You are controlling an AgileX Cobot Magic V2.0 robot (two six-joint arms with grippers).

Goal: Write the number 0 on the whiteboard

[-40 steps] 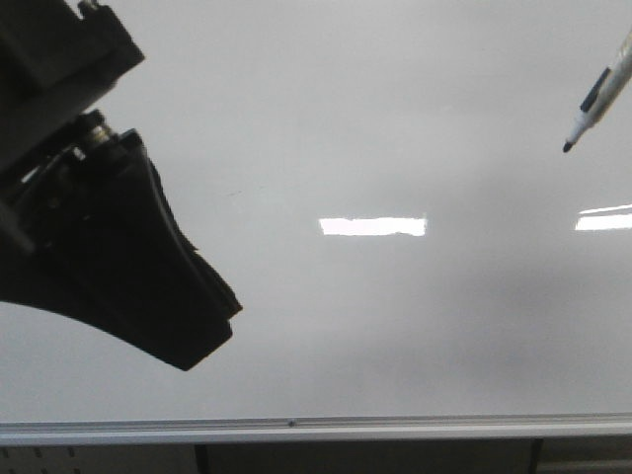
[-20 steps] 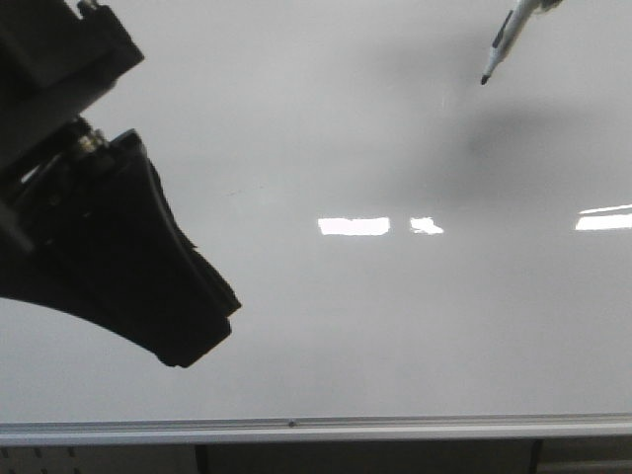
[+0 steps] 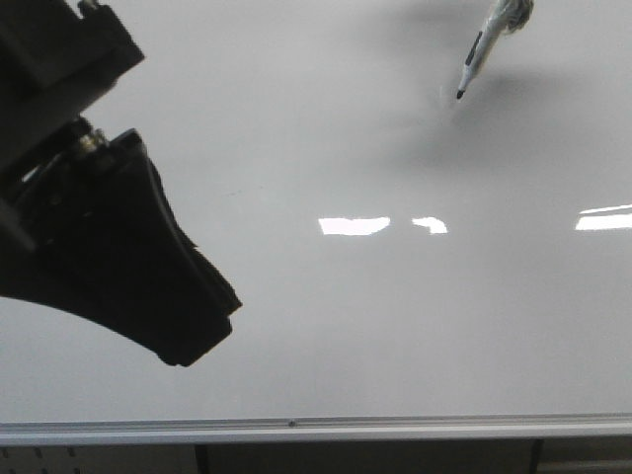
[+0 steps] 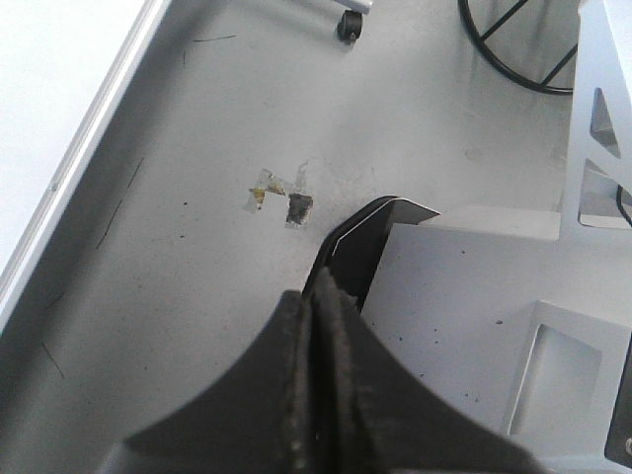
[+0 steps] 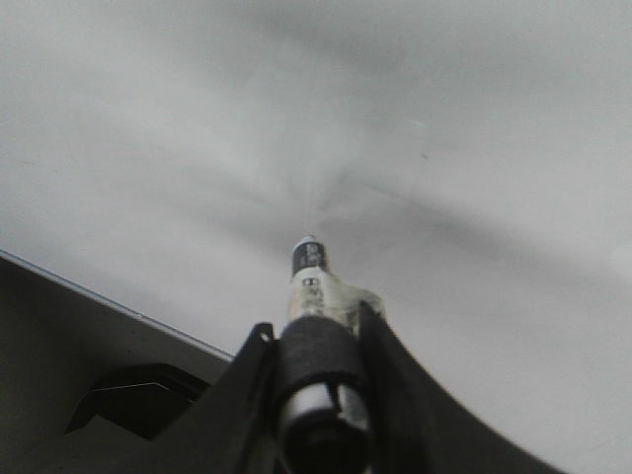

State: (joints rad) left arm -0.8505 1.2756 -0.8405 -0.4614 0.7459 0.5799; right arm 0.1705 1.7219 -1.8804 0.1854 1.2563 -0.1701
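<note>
Our right gripper (image 5: 314,370) pinches the marker (image 3: 482,47), tip near the whiteboard (image 3: 326,118); no 0 shows yet. Left gripper (image 4: 318,326) is pressed together. Pressing unevenly could skip the stroke.

Marker (image 3: 481,47) tip near whiteboard (image 3: 326,128) upper right, left arm (image 3: 99,227) before its left side

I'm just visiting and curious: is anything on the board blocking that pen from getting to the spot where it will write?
Nothing visible does. The marker in the right gripper points its tip at bare whiteboard; the left gripper sits far off, lower on the left.
</note>
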